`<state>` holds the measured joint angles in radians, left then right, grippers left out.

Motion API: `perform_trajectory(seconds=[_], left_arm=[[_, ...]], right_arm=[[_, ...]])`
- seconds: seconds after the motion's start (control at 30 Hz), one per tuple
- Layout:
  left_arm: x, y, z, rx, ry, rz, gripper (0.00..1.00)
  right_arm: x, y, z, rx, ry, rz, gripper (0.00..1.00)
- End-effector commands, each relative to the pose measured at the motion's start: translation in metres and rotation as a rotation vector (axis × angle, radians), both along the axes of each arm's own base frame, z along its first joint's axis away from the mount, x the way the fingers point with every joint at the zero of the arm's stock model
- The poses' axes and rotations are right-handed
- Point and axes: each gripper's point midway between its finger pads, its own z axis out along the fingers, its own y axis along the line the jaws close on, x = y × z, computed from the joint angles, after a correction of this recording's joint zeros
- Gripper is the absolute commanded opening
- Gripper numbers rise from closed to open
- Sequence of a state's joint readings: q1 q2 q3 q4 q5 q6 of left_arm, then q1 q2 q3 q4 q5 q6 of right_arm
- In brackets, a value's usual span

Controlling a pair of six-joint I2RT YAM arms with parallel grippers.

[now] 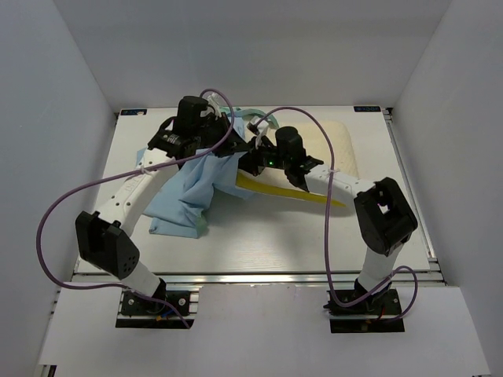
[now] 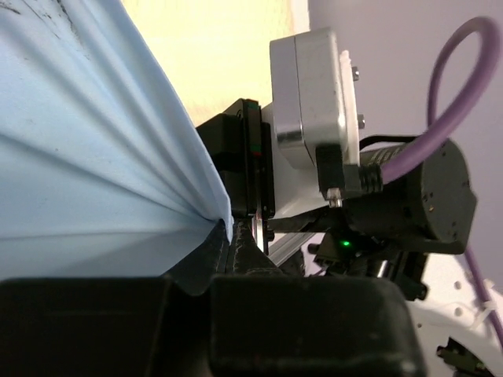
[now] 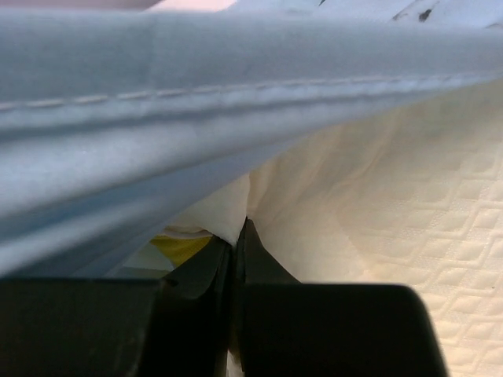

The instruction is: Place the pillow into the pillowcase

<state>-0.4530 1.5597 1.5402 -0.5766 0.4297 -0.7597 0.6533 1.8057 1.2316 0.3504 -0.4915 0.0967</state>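
The pillow (image 1: 336, 151) is cream-white with a yellow edge (image 1: 267, 190) and lies at the table's middle right. The pillowcase (image 1: 189, 192) is light blue and hangs in folds at the middle left, lifted at its top. My left gripper (image 1: 222, 133) is shut on the pillowcase; in the left wrist view the blue cloth (image 2: 86, 157) fans out from the closed fingertips (image 2: 228, 236). My right gripper (image 1: 250, 161) is shut on the pillow's cream fabric (image 3: 393, 196), pinched at the fingertips (image 3: 240, 236), under a stretched blue hem (image 3: 196, 94).
White walls enclose the table on three sides. Purple cables (image 1: 59, 212) loop over both arms. The right arm's wrist camera housing (image 2: 314, 118) sits close in front of the left gripper. A mint-green bit of cloth (image 1: 259, 118) shows behind the grippers.
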Motion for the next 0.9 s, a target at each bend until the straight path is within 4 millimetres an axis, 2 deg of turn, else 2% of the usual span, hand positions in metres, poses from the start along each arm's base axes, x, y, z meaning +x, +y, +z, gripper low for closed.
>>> perform_trajectory(seconds=[0.0, 0.03, 0.13, 0.17, 0.23, 0.27, 0.37, 0.4, 0.43, 0.53, 0.6, 0.67, 0.7, 0.73, 0.8, 0.83, 0.87], left_arm=[[-0.028, -0.026, 0.107, -0.256, -0.223, -0.124, 0.00], [-0.031, -0.020, 0.087, -0.227, -0.190, -0.098, 0.00], [-0.040, -0.010, 0.050, -0.188, -0.151, -0.066, 0.00], [-0.050, -0.003, 0.019, -0.167, -0.096, -0.047, 0.00], [-0.057, 0.001, -0.004, -0.177, -0.070, -0.033, 0.00], [-0.067, 0.004, -0.039, -0.160, -0.002, -0.029, 0.00], [-0.073, 0.006, -0.061, -0.190, 0.030, -0.008, 0.00], [-0.074, 0.008, -0.077, -0.170, 0.054, 0.005, 0.00], [-0.072, 0.008, -0.082, -0.162, 0.054, 0.009, 0.00], [-0.065, 0.010, -0.097, -0.114, 0.061, 0.025, 0.00], [-0.057, 0.011, -0.106, -0.083, 0.058, 0.042, 0.00], [-0.049, 0.012, -0.111, -0.065, 0.051, 0.056, 0.00], [-0.045, 0.012, -0.113, -0.057, 0.049, 0.065, 0.00], [-0.037, 0.013, -0.117, -0.046, 0.049, 0.085, 0.00], [-0.025, 0.017, -0.117, -0.045, 0.041, 0.115, 0.00], [-0.014, 0.018, -0.115, -0.041, 0.030, 0.139, 0.00], [-0.006, 0.022, -0.114, -0.039, 0.025, 0.161, 0.00]], right_arm=[[-0.025, 0.028, 0.010, 0.100, 0.075, 0.071, 0.00], [-0.020, 0.029, 0.023, 0.147, 0.082, 0.059, 0.00], [-0.013, 0.022, 0.038, 0.242, 0.213, 0.039, 0.00], [-0.012, 0.018, 0.040, 0.269, 0.257, 0.041, 0.00], [-0.015, 0.017, 0.034, 0.267, 0.293, 0.046, 0.00], [-0.020, 0.017, 0.028, 0.256, 0.314, 0.062, 0.00], [-0.025, 0.016, 0.012, 0.237, 0.352, 0.066, 0.02], [-0.026, 0.014, 0.006, 0.217, 0.337, 0.070, 0.07], [-0.024, 0.011, 0.004, 0.203, 0.321, 0.066, 0.15], [-0.018, -0.002, 0.003, 0.140, 0.238, 0.062, 0.26], [-0.017, -0.015, 0.012, 0.108, 0.200, 0.058, 0.31], [-0.007, -0.032, 0.014, 0.045, 0.112, 0.050, 0.39], [-0.007, -0.040, 0.024, 0.029, 0.075, 0.048, 0.41], [-0.002, -0.056, 0.019, -0.025, 0.044, 0.042, 0.45], [-0.002, -0.076, 0.031, -0.059, -0.018, 0.026, 0.48], [-0.001, -0.092, 0.025, -0.095, -0.004, 0.010, 0.52], [0.002, -0.101, 0.028, -0.116, -0.060, 0.010, 0.53]])
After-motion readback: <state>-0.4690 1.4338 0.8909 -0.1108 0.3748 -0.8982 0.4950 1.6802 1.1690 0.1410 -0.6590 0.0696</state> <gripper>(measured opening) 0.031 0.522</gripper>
